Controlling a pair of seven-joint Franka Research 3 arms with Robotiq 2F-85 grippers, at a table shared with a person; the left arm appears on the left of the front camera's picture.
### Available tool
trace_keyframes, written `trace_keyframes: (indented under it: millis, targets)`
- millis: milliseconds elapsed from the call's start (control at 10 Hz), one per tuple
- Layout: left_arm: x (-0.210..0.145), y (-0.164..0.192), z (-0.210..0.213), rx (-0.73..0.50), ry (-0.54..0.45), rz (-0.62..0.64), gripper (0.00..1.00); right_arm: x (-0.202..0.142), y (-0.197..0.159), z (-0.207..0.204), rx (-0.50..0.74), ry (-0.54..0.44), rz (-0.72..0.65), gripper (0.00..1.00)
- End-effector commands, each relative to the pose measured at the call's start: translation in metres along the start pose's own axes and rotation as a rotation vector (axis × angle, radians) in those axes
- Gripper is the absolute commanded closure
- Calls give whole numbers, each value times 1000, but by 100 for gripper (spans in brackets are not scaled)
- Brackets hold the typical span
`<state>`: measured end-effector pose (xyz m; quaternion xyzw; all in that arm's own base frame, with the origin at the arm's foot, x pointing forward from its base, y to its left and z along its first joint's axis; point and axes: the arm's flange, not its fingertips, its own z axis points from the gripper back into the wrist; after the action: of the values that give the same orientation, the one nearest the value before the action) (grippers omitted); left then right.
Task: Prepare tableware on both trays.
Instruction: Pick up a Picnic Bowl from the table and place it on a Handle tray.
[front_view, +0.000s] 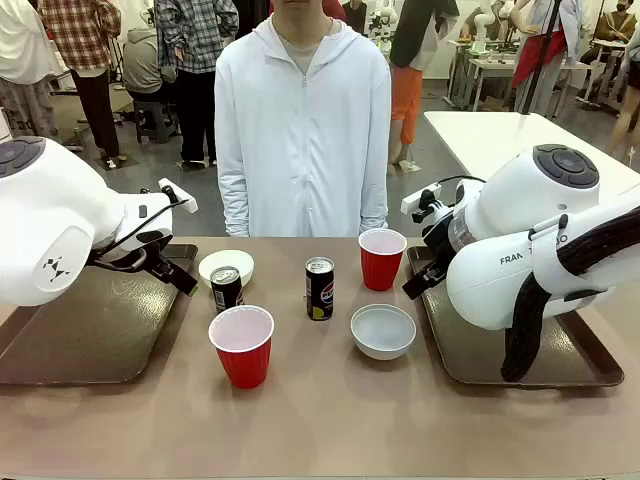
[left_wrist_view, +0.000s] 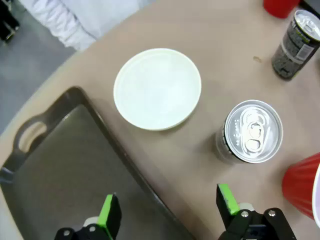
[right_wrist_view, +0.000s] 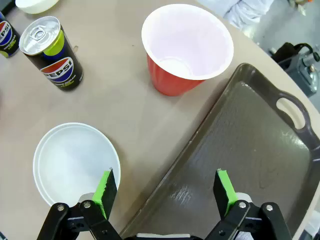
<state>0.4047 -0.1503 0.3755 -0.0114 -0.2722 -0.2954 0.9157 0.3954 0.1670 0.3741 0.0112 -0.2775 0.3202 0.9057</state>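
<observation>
With right tool (right_wrist_view: 165, 175) open and empty, ease sideways to grey-white bowl (right_wrist_view: 75, 162) beside it, pinch rim lightly, carry level to tray (right_wrist_view: 240, 140) beneath, clearing red cup (right_wrist_view: 175, 75) beyond. With left tool (left_wrist_view: 166, 192) likewise open, skirt can (left_wrist_view: 253, 131) ahead, toward farther bowl (left_wrist_view: 157, 89).

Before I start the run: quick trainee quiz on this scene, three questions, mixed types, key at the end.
1. True or false: the right gripper is holding the red cup next to the right-hand tray.
2. Multiple choice: how many black soda cans stand on the table?
A) one
B) two
C) three
3. Fill in the blank: the left gripper's fingers stand ____, with nothing between them.

Key: 1 false; 2 B; 3 open
</observation>
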Motion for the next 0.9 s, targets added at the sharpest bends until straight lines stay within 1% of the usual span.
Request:
trace_keyframes:
  millis: [0, 800]
  targets:
    - [1, 0, 1, 1, -3, 0, 0, 0, 0, 0, 0, 0, 0, 0]
    - [1, 0, 1, 1, -3, 0, 0, 0, 0, 0, 0, 0, 0, 0]
